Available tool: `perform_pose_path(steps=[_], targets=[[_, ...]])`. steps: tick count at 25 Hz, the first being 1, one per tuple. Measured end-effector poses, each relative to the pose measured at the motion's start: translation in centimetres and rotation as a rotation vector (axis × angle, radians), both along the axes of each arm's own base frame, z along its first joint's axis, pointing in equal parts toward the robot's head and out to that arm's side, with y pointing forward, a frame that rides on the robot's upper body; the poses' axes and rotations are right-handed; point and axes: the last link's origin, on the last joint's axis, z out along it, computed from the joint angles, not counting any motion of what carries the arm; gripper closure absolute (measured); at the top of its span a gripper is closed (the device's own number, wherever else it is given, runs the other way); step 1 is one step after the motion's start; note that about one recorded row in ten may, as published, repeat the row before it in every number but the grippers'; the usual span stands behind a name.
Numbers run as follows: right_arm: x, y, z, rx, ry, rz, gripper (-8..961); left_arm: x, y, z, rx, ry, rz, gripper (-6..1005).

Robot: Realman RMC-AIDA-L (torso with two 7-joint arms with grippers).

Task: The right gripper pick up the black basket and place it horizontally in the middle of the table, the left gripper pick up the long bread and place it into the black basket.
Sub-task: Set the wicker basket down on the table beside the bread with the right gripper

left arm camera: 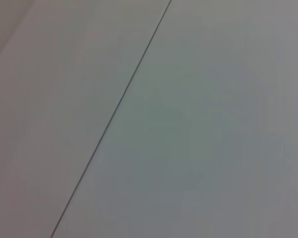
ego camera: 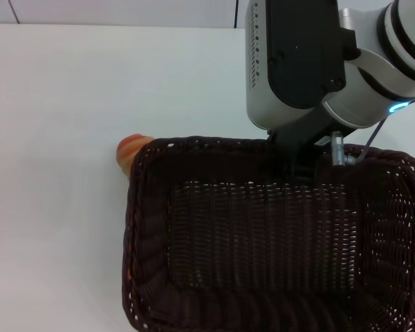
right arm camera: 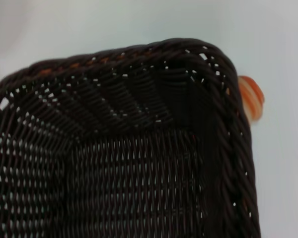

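Observation:
The black basket [ego camera: 263, 242] fills the lower right of the head view, looming large and hanging above the table [ego camera: 55, 104]. My right gripper [ego camera: 301, 164] comes down from the bulky white arm onto the basket's far rim and is shut on it. The right wrist view looks into a corner of the basket [right arm camera: 124, 148]. The long bread [ego camera: 131, 151] lies under the basket's far left corner; only its orange-striped end shows, also in the right wrist view [right arm camera: 251, 97]. My left gripper is out of view.
The white tabletop stretches bare to the left and back of the basket. A wall edge runs along the back [ego camera: 124, 25]. The left wrist view shows only a plain pale surface with a thin dark seam [left arm camera: 119, 104].

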Motion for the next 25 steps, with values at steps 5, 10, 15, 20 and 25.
perform_pose_path(steps=[5, 10, 15, 20, 25], targets=[[0.3, 0.4, 0.1, 0.030, -0.029, 0.011, 829, 0.0, 0.0, -0.1, -0.001, -0.004, -0.001, 162], [0.2, 0.7, 0.1, 0.052, -0.042, 0.028, 830, 0.1, 0.0, -0.2, -0.001, -0.006, -0.002, 162], [0.0, 0.7, -0.5, 0.040, -0.060, 0.052, 791, 0.2, 0.0, -0.3, 0.001, -0.005, -0.005, 163], [-0.4, 0.7, -1.0, 0.032, -0.071, 0.074, 698, 0.2, 0.0, -0.3, 0.002, -0.006, -0.007, 163], [-0.5, 0.9, -1.4, 0.026, -0.089, 0.077, 632, 0.2, 0.0, -0.4, 0.002, -0.009, -0.008, 163]])
